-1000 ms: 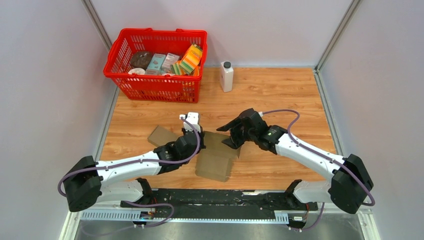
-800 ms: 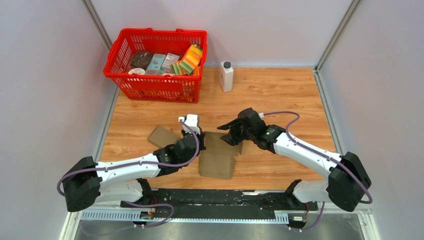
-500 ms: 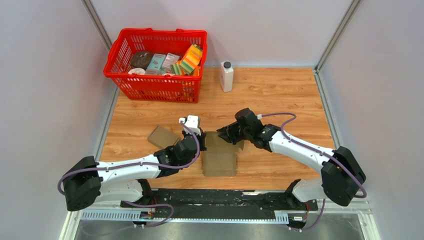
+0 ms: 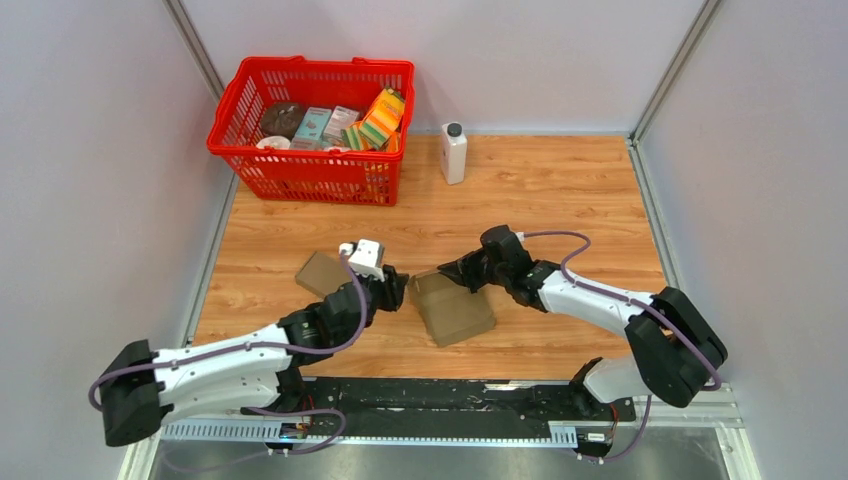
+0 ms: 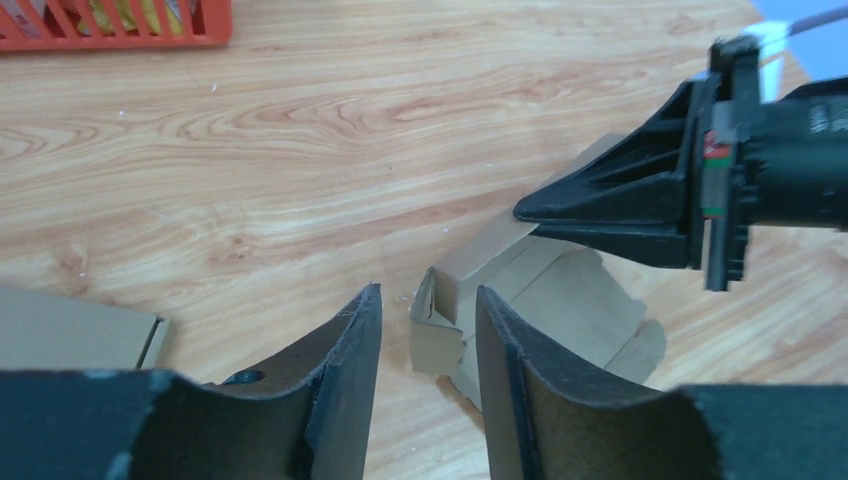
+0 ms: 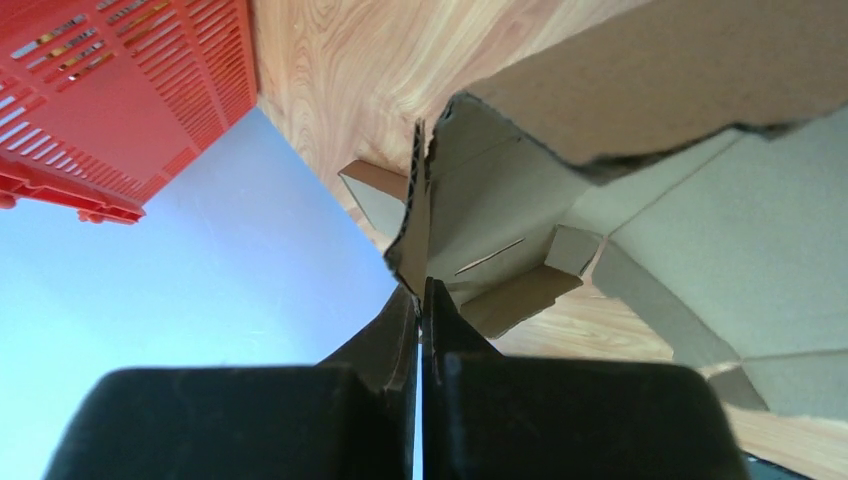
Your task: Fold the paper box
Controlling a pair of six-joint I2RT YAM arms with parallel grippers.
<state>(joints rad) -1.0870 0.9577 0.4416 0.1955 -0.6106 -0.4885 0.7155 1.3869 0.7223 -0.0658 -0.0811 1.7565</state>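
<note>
Spreading beneath both arms, the wooden table (image 4: 560,190) carries a red basket (image 4: 300,165) of packaged goods far beyond the left gripper (image 5: 425,300), at the back corner. Next in size, the paper box (image 4: 455,310) lies partly opened between the two grippers, just ahead of the left gripper's fingertips. A flat cardboard piece (image 4: 320,272) rests to that gripper's left. A white bottle (image 4: 453,152) stands well beyond the right gripper (image 6: 421,290). The left gripper is released, nothing between its jaws. The right gripper is clenched, pinching a raised flap of the box.
</note>
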